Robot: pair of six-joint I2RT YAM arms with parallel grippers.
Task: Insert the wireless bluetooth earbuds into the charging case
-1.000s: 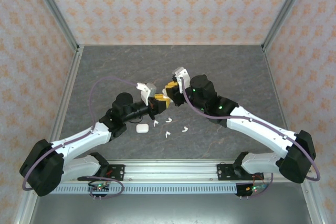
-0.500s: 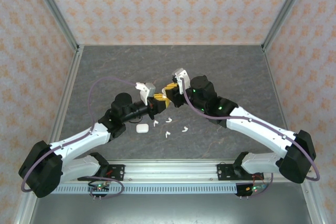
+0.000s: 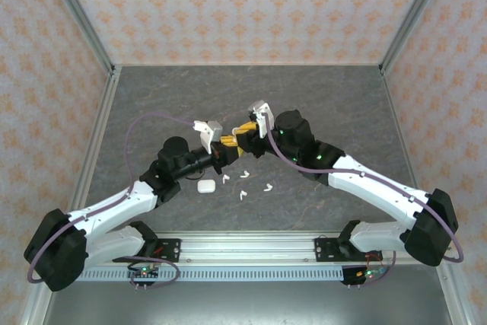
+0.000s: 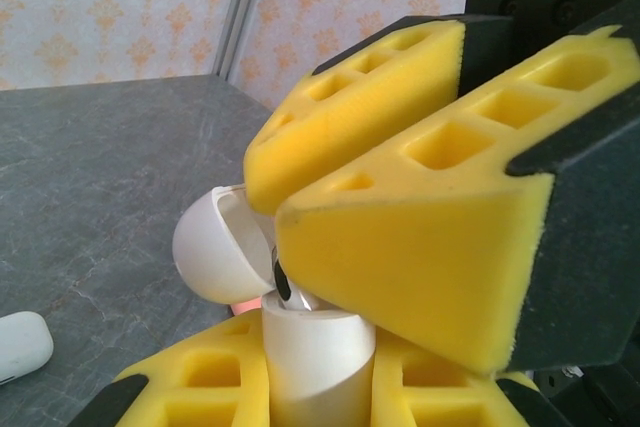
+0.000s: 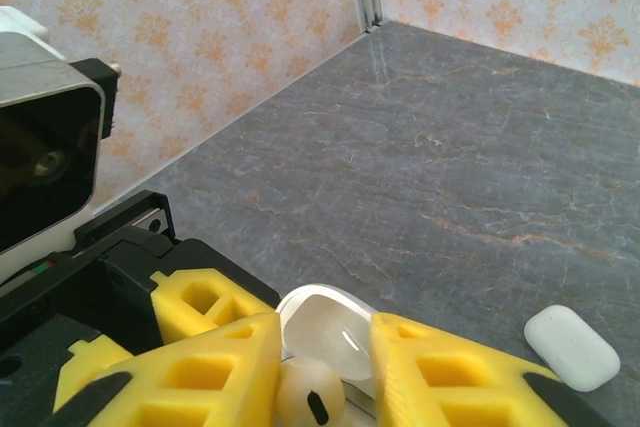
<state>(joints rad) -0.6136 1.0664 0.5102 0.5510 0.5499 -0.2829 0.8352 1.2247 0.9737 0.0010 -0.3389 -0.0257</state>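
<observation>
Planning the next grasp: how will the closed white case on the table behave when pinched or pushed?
The closed case looks smooth and rounded, so it may squirt from a pinch. Lying flat, it would likely slide or spin rather than tip. It seems small, rigid, probably light.

There are five earbuds that can be counted. Four white ones are loose on the table [image 3: 327, 104]: a first earbud [image 3: 227, 179], a second earbud [image 3: 245, 173], a third earbud [image 3: 268, 186] and a fourth earbud [image 3: 242, 195]. A fifth earbud [image 5: 310, 399] sits up at the tools. There are two white charging cases: one closed case [image 3: 205, 186] and one open case [image 4: 318, 355] with its lid up. There are two tools with yellow fingers, the left tool [image 3: 227, 144] and the right tool [image 3: 245, 130].
</observation>
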